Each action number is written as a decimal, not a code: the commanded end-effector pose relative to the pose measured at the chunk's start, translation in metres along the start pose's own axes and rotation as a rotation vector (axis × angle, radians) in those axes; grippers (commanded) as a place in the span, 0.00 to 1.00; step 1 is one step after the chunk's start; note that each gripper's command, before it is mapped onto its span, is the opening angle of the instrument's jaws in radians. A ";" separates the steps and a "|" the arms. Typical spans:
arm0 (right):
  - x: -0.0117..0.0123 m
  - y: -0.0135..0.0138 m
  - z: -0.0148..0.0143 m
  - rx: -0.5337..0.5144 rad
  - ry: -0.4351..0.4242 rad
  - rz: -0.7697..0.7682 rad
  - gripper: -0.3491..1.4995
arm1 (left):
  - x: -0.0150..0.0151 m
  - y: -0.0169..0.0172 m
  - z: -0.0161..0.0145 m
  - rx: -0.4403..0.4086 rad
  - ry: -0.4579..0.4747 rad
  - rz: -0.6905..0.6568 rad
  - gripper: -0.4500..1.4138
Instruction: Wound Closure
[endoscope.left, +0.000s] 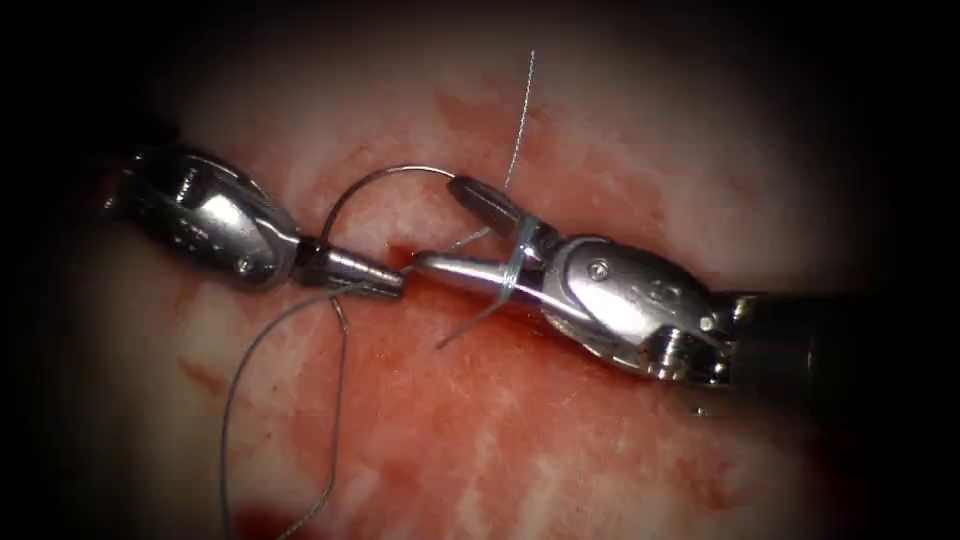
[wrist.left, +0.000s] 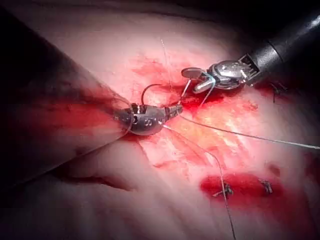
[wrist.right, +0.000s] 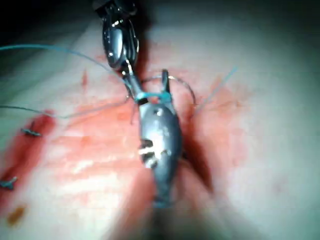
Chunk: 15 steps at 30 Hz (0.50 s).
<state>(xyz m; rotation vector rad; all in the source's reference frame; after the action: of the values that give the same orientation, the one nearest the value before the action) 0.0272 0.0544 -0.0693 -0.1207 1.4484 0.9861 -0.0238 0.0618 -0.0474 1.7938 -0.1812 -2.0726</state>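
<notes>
needle (endoscope.left: 375, 180) | pinched in left claw (endoscope.left: 385, 280) | right claw (endoscope.left: 440, 225) spread, thread (endoscope.left: 515, 262) looped round it

We're at a surgical practice bench: pale tissue (endoscope.left: 620, 150) wet with red fluid (endoscope.left: 420, 420), finished stitches (wrist.left: 227, 190) nearby.

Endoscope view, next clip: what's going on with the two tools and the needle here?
The left tool is shut on the curved needle near one end; the needle arcs up over the tissue toward the right tool, and it isn't clear whether it enters the tissue. The right tool's jaws are open, holding nothing, with thread wrapped around them. More thread trails down from the left tool.
</notes>
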 end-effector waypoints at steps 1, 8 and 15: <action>-0.0005 0.0001 0.0005 -0.026 0.002 0.001 0.63 | -0.0001 0.0004 0.0007 0.003 -0.003 -0.005 0.05; -0.0005 0.0011 0.0001 -0.126 -0.002 0.009 0.64 | 0.0011 -0.0015 0.0009 0.050 -0.035 -0.038 0.05; -0.0012 0.0023 -0.0001 -0.171 -0.013 0.025 0.64 | 0.0000 -0.0029 0.0024 0.091 -0.093 -0.030 0.05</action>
<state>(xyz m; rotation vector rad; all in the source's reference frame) 0.0251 0.0555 -0.0677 -0.2269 1.3480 1.1329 -0.0264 0.0648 -0.0485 1.7577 -0.2868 -2.2083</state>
